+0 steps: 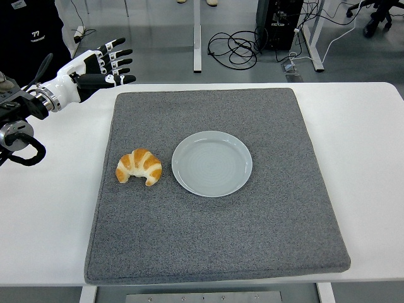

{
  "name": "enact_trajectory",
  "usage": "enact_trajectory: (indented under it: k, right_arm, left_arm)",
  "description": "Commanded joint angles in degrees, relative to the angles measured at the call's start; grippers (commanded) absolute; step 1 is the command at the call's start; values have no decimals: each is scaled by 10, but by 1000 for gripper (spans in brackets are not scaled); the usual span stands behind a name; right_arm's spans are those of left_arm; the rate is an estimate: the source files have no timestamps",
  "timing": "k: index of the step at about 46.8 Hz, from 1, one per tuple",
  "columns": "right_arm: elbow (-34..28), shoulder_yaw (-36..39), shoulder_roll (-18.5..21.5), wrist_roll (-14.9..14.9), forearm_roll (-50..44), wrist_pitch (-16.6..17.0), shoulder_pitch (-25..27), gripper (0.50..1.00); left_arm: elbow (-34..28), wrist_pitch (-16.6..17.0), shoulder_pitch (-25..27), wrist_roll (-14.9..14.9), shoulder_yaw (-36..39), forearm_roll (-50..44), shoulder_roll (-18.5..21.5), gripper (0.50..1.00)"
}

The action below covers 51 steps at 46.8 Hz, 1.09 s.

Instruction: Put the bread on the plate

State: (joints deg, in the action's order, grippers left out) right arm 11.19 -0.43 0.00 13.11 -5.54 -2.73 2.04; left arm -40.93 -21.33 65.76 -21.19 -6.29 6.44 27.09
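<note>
A golden croissant [139, 167] lies on the grey mat [214, 240], just left of an empty pale grey plate [212, 163]. My left hand [104, 65] hovers high over the table's far left corner, well behind and left of the croissant. Its fingers [121, 53] are spread and hold nothing. The right arm does not show.
The mat covers most of the white table [366, 151]. A person in dark clothes [35, 38] stands behind the table's far left corner, close behind my left arm. Cables [233, 47] and desk legs lie on the floor beyond.
</note>
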Motion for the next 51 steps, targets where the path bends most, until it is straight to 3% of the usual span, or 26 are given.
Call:
enact_trajectory:
  k: [1,7,18,29,36,51]
  right_arm:
    - [0,0,0,0,0,0,0,1000]
    - [0,0,0,0,0,0,0,1000]
    - [0,-1,0,0,0,0,0,1000]
    - [1,-1,0,0,0,0,0,1000]
    - [1,0,0,0,0,0,-1,1000]
    - [1,0,0,0,0,0,-4,1000]
  left_arm:
    - [-54,6,20,1,23,16,25,951]
    - [-121,24,51,9,49,53,60,949]
    - [-180,26,95,26,69,141,94,951]
    - [-247,27,106,26,72,266,130,949]
    - [-260,32,99,26,73,350,140,951]
    - [-266,78,80,23,73,461,138,949]
